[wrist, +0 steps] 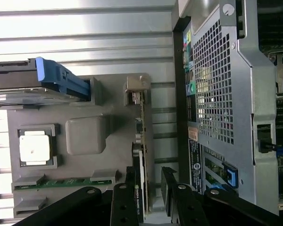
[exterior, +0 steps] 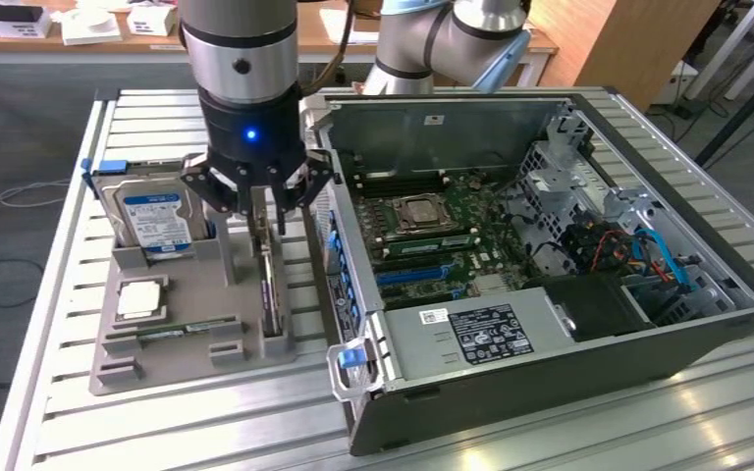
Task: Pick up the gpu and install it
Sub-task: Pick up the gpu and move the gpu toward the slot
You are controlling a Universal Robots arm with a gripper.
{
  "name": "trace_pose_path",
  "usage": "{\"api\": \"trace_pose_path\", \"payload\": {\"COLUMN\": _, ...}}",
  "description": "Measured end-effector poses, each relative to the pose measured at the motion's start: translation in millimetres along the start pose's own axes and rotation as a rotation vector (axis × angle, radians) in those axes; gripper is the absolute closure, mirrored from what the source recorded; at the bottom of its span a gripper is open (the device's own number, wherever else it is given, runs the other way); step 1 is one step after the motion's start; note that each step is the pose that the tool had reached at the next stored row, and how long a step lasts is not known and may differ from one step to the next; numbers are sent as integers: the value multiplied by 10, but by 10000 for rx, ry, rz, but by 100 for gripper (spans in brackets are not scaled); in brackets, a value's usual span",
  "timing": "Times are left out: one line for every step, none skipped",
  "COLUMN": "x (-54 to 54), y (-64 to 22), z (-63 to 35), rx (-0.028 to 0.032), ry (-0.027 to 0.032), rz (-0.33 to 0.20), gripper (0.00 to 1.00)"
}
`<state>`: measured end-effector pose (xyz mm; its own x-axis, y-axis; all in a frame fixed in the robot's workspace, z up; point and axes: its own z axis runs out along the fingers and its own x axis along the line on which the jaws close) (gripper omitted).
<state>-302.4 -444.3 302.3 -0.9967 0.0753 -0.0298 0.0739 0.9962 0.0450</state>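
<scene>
black two-fingered pincer (wrist: 150, 181) hangs spread astride the thin black-faced gpu card (wrist: 143, 127), which stands on edge in the grey moulded tray (wrist: 115, 155) on the slatted metal counter (exterior: 50, 324); a good grip likely needs both pads square and centred before pinching.

The table (exterior: 691, 412) is recorded as ribbed bare metal, satin, with glare on the slats. The tray (exterior: 154, 358) is noted as grey matt plastic, smooth. The case (wrist: 212, 84): unpainted sheet metal, perforated, dull; shell matt black. The gpu (wrist: 142, 117): matt board edge, pale metal bracket. The drive (exterior: 154, 211): silver metal, glossy label. The gripper (exterior: 262, 218): black, semi-gloss. The clip (wrist: 61, 77): smooth blue plastic.
</scene>
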Motion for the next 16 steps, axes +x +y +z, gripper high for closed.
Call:
{"api": "trace_pose_path", "payload": {"x": 2, "y": -1, "z": 18, "rx": 1, "ry": 0, "rz": 0, "gripper": 64}}
{"api": "trace_pose_path", "payload": {"x": 4, "y": -2, "z": 36, "rx": 2, "ry": 1, "rz": -1, "gripper": 64}}
{"api": "trace_pose_path", "payload": {"x": 6, "y": -3, "z": 55, "rx": 3, "ry": 0, "rz": -1, "gripper": 64}}
{"api": "trace_pose_path", "payload": {"x": 8, "y": -4, "z": 72, "rx": 6, "ry": 0, "rz": -1, "gripper": 64}}
{"api": "trace_pose_path", "payload": {"x": 8, "y": -4, "z": 82, "rx": 13, "ry": 0, "rz": -1, "gripper": 64}}
{"api": "trace_pose_path", "payload": {"x": 8, "y": -4, "z": 82, "rx": 16, "ry": 1, "rz": -1, "gripper": 64}}
{"api": "trace_pose_path", "payload": {"x": 8, "y": -4, "z": 82, "rx": 17, "ry": 1, "rz": -1, "gripper": 64}}
{"api": "trace_pose_path", "payload": {"x": 11, "y": -7, "z": 84, "rx": 16, "ry": -1, "rz": -1, "gripper": 64}}
{"api": "trace_pose_path", "payload": {"x": 14, "y": -35, "z": 82, "rx": 12, "ry": -1, "rz": 2, "gripper": 64}}
{"api": "trace_pose_path", "payload": {"x": 14, "y": -56, "z": 81, "rx": 5, "ry": -2, "rz": 1, "gripper": 64}}
{"api": "trace_pose_path", "payload": {"x": 15, "y": -103, "z": 79, "rx": -8, "ry": -2, "rz": 0, "gripper": 64}}
{"api": "trace_pose_path", "payload": {"x": 15, "y": -128, "z": 78, "rx": -13, "ry": -2, "rz": -1, "gripper": 64}}
{"api": "trace_pose_path", "payload": {"x": 14, "y": -152, "z": 77, "rx": -14, "ry": -2, "rz": -1, "gripper": 64}}
{"api": "trace_pose_path", "payload": {"x": 14, "y": -173, "z": 75, "rx": -15, "ry": 0, "rz": 0, "gripper": 64}}
{"api": "trace_pose_path", "payload": {"x": 13, "y": -194, "z": 75, "rx": -15, "ry": -1, "rz": 0, "gripper": 64}}
{"api": "trace_pose_path", "payload": {"x": 13, "y": -211, "z": 74, "rx": -16, "ry": -2, "rz": 0, "gripper": 64}}
